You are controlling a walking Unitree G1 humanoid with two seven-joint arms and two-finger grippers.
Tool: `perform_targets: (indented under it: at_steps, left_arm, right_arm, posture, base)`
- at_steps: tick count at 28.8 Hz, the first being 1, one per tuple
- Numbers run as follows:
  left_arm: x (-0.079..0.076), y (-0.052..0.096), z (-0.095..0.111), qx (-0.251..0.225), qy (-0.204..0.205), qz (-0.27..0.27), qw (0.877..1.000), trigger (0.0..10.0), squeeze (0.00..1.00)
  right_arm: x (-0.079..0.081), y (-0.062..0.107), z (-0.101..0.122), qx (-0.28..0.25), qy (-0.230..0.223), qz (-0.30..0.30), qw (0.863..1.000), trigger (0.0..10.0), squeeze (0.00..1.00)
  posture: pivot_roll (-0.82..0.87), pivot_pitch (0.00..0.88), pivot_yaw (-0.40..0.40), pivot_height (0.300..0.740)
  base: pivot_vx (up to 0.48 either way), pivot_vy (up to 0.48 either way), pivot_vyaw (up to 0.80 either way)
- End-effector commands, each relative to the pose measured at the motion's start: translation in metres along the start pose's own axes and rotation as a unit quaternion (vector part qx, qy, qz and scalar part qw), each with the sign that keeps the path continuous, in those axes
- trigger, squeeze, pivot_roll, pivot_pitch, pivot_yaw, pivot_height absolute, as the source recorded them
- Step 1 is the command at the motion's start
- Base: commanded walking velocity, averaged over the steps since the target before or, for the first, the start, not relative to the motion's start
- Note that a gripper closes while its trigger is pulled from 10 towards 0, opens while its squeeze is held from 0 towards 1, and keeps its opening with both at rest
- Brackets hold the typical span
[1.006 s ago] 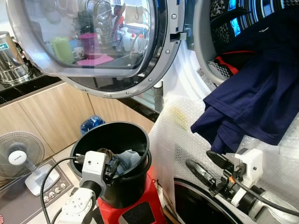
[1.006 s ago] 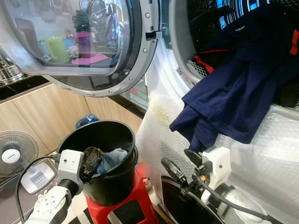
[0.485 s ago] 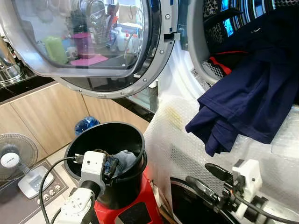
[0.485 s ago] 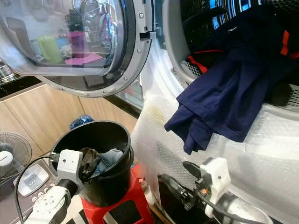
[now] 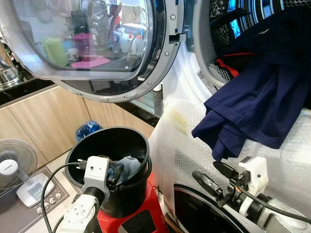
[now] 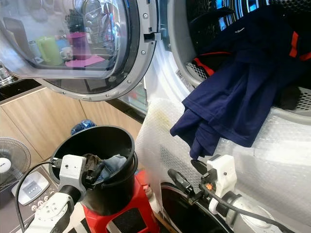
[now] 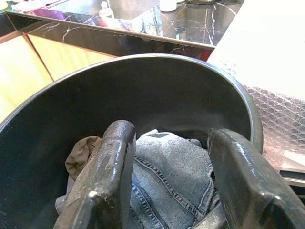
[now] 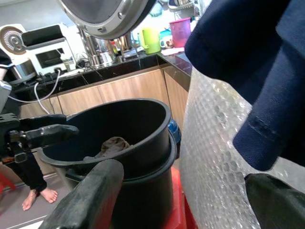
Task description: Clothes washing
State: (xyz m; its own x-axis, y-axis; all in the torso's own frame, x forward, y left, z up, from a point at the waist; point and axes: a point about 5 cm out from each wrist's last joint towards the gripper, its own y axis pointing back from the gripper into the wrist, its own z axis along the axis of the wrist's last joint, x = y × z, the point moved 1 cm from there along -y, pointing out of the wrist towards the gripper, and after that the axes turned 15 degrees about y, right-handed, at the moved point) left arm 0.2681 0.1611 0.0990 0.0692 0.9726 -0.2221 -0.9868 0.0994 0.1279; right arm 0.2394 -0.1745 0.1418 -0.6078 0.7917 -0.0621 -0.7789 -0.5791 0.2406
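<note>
Washer: a front-loading washing machine with a wide steel drum mouth (image 5: 206,58) is standing open, its round glass door (image 5: 92,43) swung out to the robot's left and its white front wrapped in clear bubble wrap (image 5: 187,145).
Garment at the drum: a navy blue shirt (image 5: 252,109) is hanging half out of the drum mouth, its lower folds drooping over the bubble wrap; a dark piece with orange-red trim (image 6: 294,46) is lying inside the drum behind it.
Bucket: a round black plastic bucket (image 5: 138,182) is sitting on a red plastic stool (image 5: 153,218) just beside the washer's front.
Clothes in the bucket: faded blue denim (image 7: 176,186) and a crumpled brown-grey cloth (image 7: 81,155) are lying at the bottom.
Left gripper (image 5: 114,174): it is reaching over the bucket's near rim, black fingers (image 7: 112,167) spread apart on either side of the denim, clamping nothing.
Right gripper (image 5: 214,177): it is hovering low in front of the washer, below the shirt's hanging hem, fingers parted and empty.
Surroundings: a white standing fan (image 5: 12,165) is sitting on the floor to the left, by wooden cabinets (image 5: 48,121) under a black marble counter (image 7: 143,36).
Person: bare feet (image 8: 38,196) are showing on the floor beyond the bucket.
</note>
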Motion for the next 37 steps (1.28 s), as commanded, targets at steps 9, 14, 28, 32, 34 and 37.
perform_targets:
  at_steps: [9, 14, 28, 32, 34, 37]
  left_arm:
    - [0.005, -0.002, 0.001, 0.001, 0.001, 0.011, 1.000, 10.0, 0.00]
    - [0.005, -0.002, 0.001, 0.001, 0.001, 0.012, 1.000, 10.0, 0.00]
    - [0.001, -0.001, -0.003, 0.004, 0.004, 0.006, 1.000, 10.0, 0.00]
    - [0.000, 0.000, -0.005, 0.006, 0.005, 0.005, 1.000, 10.0, 0.00]
    - [-0.001, 0.000, -0.005, 0.006, 0.006, 0.004, 1.000, 10.0, 0.00]
    - [-0.002, 0.001, -0.006, 0.007, 0.007, 0.003, 1.000, 10.0, 0.00]
  right_arm:
    - [-0.018, -0.011, 0.012, -0.033, -0.054, -0.067, 0.996, 10.0, 0.00]
    - [-0.019, -0.011, 0.015, -0.037, -0.050, -0.067, 0.996, 10.0, 0.00]
    - [-0.004, -0.016, 0.033, -0.104, -0.081, -0.031, 0.991, 0.0, 0.00]
    - [0.000, -0.023, 0.030, -0.098, -0.098, -0.031, 0.990, 0.0, 0.00]
    - [0.004, -0.027, 0.029, -0.099, -0.108, -0.029, 0.989, 0.0, 0.00]
    - [0.009, -0.034, 0.028, -0.094, -0.120, -0.025, 0.988, 0.0, 0.00]
  posture:
    - [0.03, 0.041, 0.060, 0.740]
    - [0.03, 0.041, 0.059, 0.740]
    - [0.02, 0.011, 0.058, 0.740]
    - [0.02, 0.007, 0.057, 0.740]
    - [0.02, 0.000, 0.054, 0.740]
    - [0.03, 0.000, 0.051, 0.740]
  base:
    - [0.000, 0.000, 0.00]
    - [0.000, 0.000, 0.00]
    - [0.000, 0.000, 0.00]
    - [0.000, 0.000, 0.00]
    - [0.000, 0.000, 0.00]
    - [0.000, 0.000, 0.00]
